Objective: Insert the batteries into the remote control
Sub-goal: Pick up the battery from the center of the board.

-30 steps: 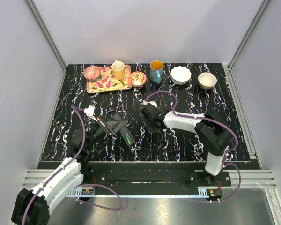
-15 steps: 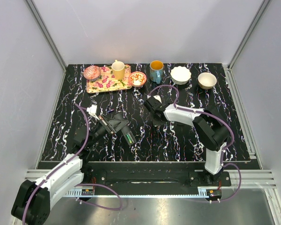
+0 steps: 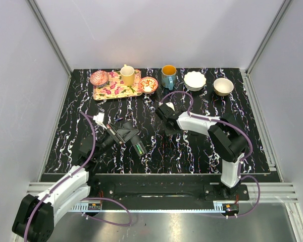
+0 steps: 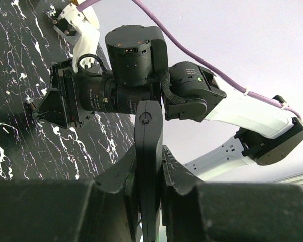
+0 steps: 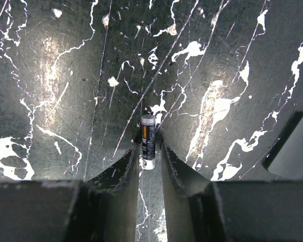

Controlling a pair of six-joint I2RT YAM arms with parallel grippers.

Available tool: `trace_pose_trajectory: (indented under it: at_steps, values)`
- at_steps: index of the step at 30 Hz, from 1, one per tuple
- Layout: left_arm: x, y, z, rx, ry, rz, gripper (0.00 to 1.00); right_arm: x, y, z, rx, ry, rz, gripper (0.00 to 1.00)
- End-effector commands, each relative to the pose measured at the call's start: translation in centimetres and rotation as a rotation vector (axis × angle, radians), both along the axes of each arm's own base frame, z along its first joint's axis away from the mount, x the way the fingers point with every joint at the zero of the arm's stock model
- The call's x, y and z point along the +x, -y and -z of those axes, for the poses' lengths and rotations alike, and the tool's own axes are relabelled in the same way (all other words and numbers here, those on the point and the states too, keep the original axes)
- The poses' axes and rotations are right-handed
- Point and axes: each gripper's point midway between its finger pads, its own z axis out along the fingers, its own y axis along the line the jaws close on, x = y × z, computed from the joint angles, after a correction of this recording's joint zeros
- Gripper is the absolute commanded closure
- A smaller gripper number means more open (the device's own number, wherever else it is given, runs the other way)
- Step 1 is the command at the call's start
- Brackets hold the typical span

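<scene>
My left gripper (image 3: 124,135) is shut on the slim black remote control (image 3: 135,144) and holds it above the table at the left middle. A green spot (image 3: 139,148) shows in its slot. In the left wrist view the remote (image 4: 148,132) stands edge-on between the jaws. My right gripper (image 3: 164,113) points down at the table's middle. In the right wrist view its fingertips (image 5: 133,151) close around a small dark battery (image 5: 148,137) with an orange stripe and a silver end, lying on the marble top.
At the far edge stand a flowered tray (image 3: 116,91) with a pink bowl and a yellow cup, a small red bowl (image 3: 148,84), a teal mug (image 3: 168,76) and two white bowls (image 3: 195,80). A dark flat piece (image 5: 294,146) lies right of my right gripper.
My right gripper moved away from the arm bases toward the far side, then stayed put. My left gripper and the remote barely moved.
</scene>
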Motion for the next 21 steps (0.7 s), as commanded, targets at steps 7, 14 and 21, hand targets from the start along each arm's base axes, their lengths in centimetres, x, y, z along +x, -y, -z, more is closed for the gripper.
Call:
trace_pose_trajectory:
  at_steps: [7, 14, 21]
  values:
    - [-0.3, 0.0, -2.2, -0.035, 0.084, 0.006, 1.0, -1.5, 0.7, 1.2, -0.002, -0.058, 0.013, 0.81]
    - [0.5, 0.2, -2.5, -0.039, 0.085, -0.002, 1.0, -1.6, 1.4, -0.4, 0.018, -0.014, 0.045, 1.0]
    - [2.1, 2.7, -3.6, -0.073, 0.09, 0.026, 1.0, -3.7, 3.3, -9.9, 0.143, 0.115, 0.034, 1.0]
